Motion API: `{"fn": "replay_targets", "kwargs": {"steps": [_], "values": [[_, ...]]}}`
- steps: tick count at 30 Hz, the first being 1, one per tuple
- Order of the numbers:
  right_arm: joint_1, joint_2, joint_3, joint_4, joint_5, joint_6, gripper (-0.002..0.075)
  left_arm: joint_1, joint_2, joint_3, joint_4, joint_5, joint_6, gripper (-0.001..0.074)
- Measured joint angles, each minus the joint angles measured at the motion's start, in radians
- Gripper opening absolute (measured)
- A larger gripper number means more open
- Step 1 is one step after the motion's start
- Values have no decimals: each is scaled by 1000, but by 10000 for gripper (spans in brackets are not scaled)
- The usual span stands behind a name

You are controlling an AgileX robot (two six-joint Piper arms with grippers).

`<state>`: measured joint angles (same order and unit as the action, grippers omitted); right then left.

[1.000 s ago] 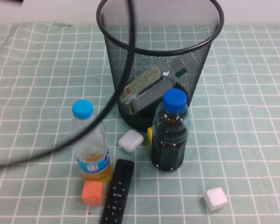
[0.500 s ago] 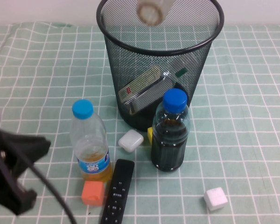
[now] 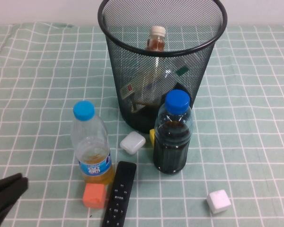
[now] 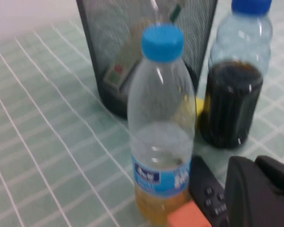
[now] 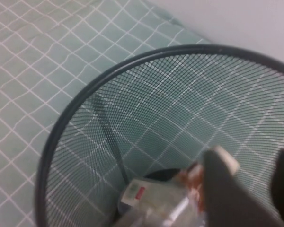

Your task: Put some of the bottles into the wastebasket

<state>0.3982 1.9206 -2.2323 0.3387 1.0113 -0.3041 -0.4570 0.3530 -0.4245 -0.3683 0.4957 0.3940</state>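
The black wire-mesh wastebasket (image 3: 132, 71) stands at the back middle. The small cream-capped bottle with the brown neck (image 3: 156, 40) sits upright inside it. The white-capped bottle with the green label band (image 3: 149, 85) lies slanted inside, seen through the mesh. My right gripper (image 5: 262, 189) is out of the high view. In the right wrist view it hangs open and empty over the basket (image 5: 132, 142), and the small bottle (image 5: 193, 177) is partly hidden behind one finger. My left gripper (image 3: 9, 189) is low at the front left corner, shut and empty, left of the light-blue-capped bottle (image 4: 162, 127).
The light-blue-capped bottle with orange liquid (image 3: 91, 142) and the dark-blue-capped bottle with dark liquid (image 3: 173, 135) stand in front of the basket. A black remote (image 3: 119, 194), an orange cube (image 3: 93, 195), two white cubes (image 3: 132, 142) (image 3: 218, 201) and a yellow piece (image 3: 152, 136) lie around them.
The small cream-capped bottle has gone from above the rim down into the basket. My left arm has drawn back toward the front left corner.
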Motion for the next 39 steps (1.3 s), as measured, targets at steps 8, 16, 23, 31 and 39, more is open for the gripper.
{"fn": "replay_targets", "kwargs": {"steps": [8, 16, 23, 31, 39], "values": [[0, -188, -5, -136, 179, 104, 13, 0, -319, 133, -4, -117, -7, -3], [39, -382, 121, -322, 252, 237, 0, 0, -365, 321, -8, -294, -15, -3], [84, -697, 489, -392, 255, 283, -1, 0, -365, 449, -8, -425, 4, -3], [87, -1117, 992, -394, 83, 384, -1, 0, -365, 453, -8, -408, 39, -3], [87, -1481, 1468, -394, -268, 492, -1, 0, -365, 453, -8, -408, 43, -3]]}}
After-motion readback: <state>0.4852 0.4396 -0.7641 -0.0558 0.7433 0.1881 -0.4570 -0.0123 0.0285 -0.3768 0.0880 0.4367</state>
